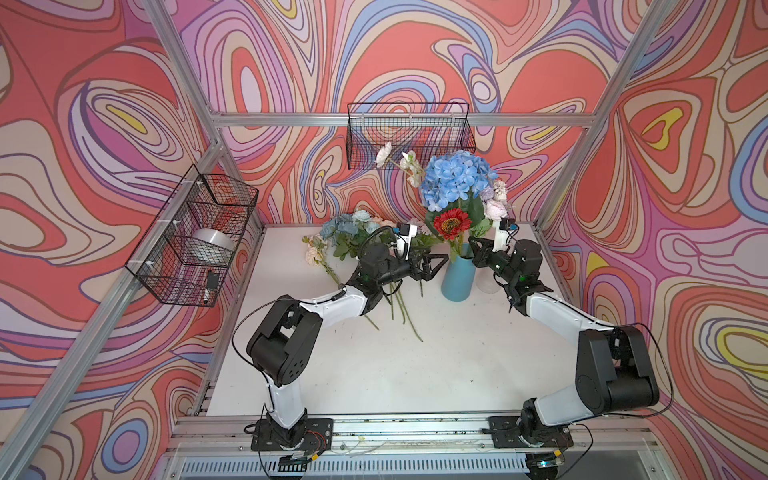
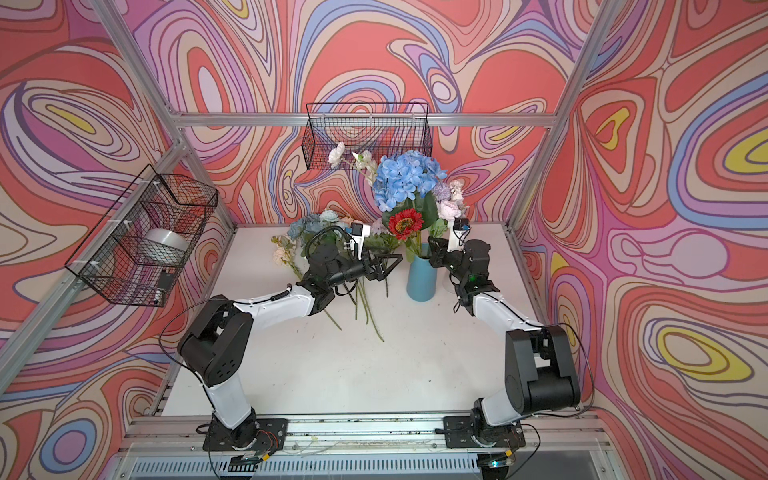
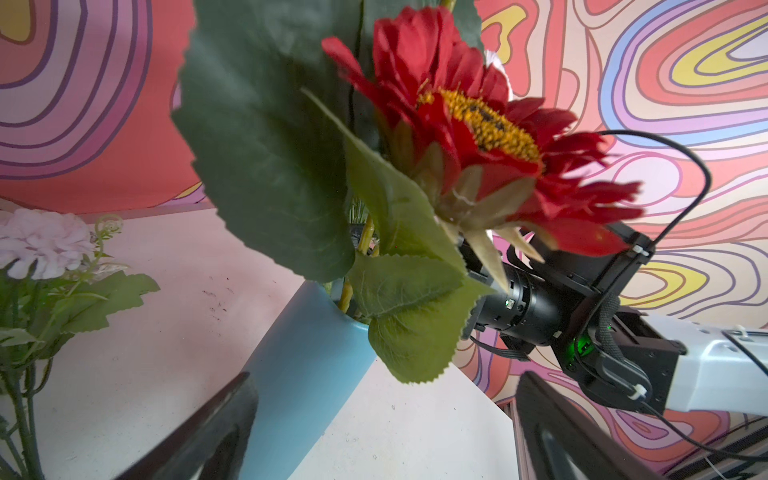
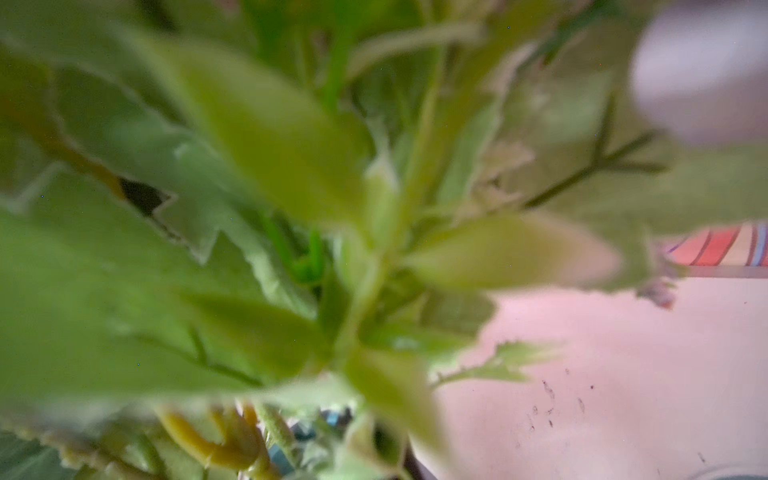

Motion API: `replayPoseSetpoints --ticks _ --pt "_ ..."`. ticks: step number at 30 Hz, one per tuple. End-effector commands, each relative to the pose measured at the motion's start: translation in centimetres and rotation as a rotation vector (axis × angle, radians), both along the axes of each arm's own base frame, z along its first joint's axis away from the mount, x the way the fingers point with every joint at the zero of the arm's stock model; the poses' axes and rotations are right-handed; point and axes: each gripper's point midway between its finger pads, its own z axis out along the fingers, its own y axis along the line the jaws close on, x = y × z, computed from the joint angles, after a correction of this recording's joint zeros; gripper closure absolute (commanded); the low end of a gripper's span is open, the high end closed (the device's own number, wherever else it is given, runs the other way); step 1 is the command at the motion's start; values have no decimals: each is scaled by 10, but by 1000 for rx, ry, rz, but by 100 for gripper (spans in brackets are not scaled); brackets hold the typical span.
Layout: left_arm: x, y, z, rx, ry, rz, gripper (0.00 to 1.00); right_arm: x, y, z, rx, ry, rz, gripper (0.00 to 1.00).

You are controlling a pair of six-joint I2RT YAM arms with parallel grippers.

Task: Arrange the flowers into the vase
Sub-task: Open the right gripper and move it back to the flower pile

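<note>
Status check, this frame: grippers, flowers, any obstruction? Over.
Left gripper open, empty, beside vase. Right gripper at vase mouth, jaws hidden by leaves. Hydrangea and sunflower in; blue roses lying on table.

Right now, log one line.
left jaws open beside tall blue vase | right jaws unclear, at rim | blue hydrangea, red sunflower in vase | dusty-blue roses on table

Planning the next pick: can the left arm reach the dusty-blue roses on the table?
Probably yes: the left gripper is open and empty, and the dusty-blue roses lie free just behind its wrist, though it must turn away from the vase.
</note>
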Motion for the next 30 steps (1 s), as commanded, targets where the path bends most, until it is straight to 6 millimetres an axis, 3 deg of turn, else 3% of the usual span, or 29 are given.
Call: replayPoseSetpoints --ticks 1,4,9,15,20,24,30 --pt "-8 4 15 -14 -35 7 0 -10 -4 -39 -59 127 -25 75" --pt "-9 6 15 -10 -34 19 0 -17 -5 -31 -62 138 -28 64" --pt "-9 12 15 -8 -30 43 0 -34 -8 -28 -60 222 -35 57" --pt "-7 23 12 -24 4 76 0 -71 -10 -25 -53 312 -28 55" --pt "1 50 7 -62 57 134 0 -105 -2 -10 -30 333 17 56" --pt "9 85 -4 -77 101 210 0 -123 29 -4 -12 328 81 57" --pt "14 160 -37 -67 206 402 0 -137 103 -23 -60 360 201 58"
